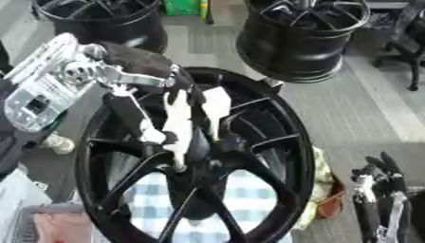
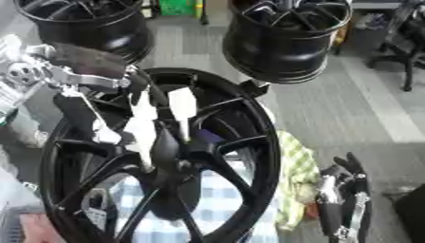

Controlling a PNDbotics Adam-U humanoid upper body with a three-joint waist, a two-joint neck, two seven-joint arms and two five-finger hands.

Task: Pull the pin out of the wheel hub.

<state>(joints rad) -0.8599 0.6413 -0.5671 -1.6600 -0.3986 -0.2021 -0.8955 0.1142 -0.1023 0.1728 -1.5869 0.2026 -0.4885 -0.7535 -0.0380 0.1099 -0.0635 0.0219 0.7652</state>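
Observation:
A big black spoked wheel hub [image 1: 292, 142] lies flat in the middle, over a blue-and-white checked cloth [image 1: 249, 190]. My left hand [image 1: 170, 114] comes in from the upper left and hangs over the spokes. Its fingers [image 1: 178, 142] point down, bent, with their tips close to the hub's centre [image 1: 203, 159]. I cannot make out a pin; a dark cone stands at the centre. My right hand [image 2: 342, 190] rests at the lower right beside the rim, fingers up and relaxed, holding nothing.
Two more black wheels stand on the floor behind, one at the back right [image 1: 303, 42] and one at the back left [image 1: 108, 21]. A yellow-green cloth [image 2: 295, 175] is bunched against the rim's right side. An office chair [image 1: 407, 52] stands at the far right.

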